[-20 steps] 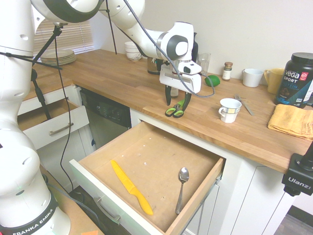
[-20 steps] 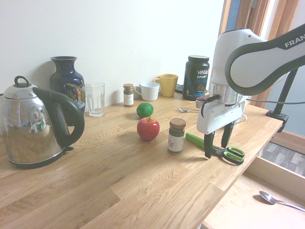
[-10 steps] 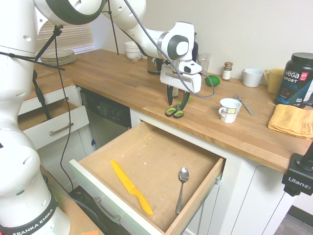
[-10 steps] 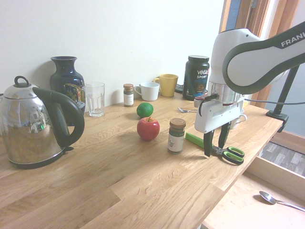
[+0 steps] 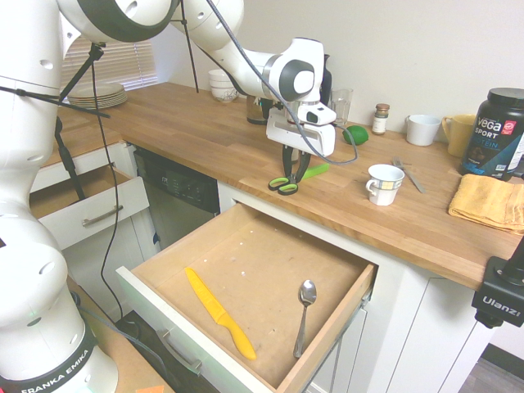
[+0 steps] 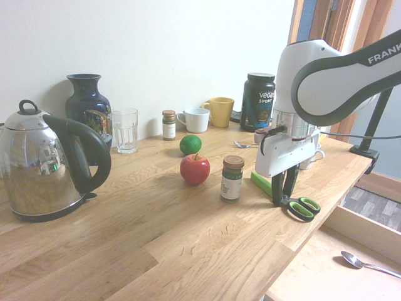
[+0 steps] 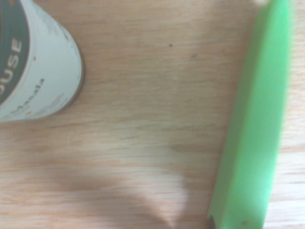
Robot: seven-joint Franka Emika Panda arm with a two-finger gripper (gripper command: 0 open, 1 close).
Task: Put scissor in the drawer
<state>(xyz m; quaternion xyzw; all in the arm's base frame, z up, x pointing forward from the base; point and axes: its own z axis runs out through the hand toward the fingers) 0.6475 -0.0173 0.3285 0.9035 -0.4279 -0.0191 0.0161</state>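
Tool [image 6: 283, 197] clenched on scissor [image 6: 294, 202] | blade cover cut off in wrist view | drawer [image 5: 246, 278] open

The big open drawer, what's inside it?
Inside the drawer lie a yellow knife and a metal spoon on the bare wooden bottom. The back part, under the countertop, is hidden. The scissors are not in yet.

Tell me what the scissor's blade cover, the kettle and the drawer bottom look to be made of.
The scissor's blade cover: likely plastic, a uniform matte bright green. The kettle: polished metal body, mirror reflections showing, with what looks like a black plastic handle. The drawer bottom: flat unvarnished brown board, probably hardboard or plywood; no grain visible.
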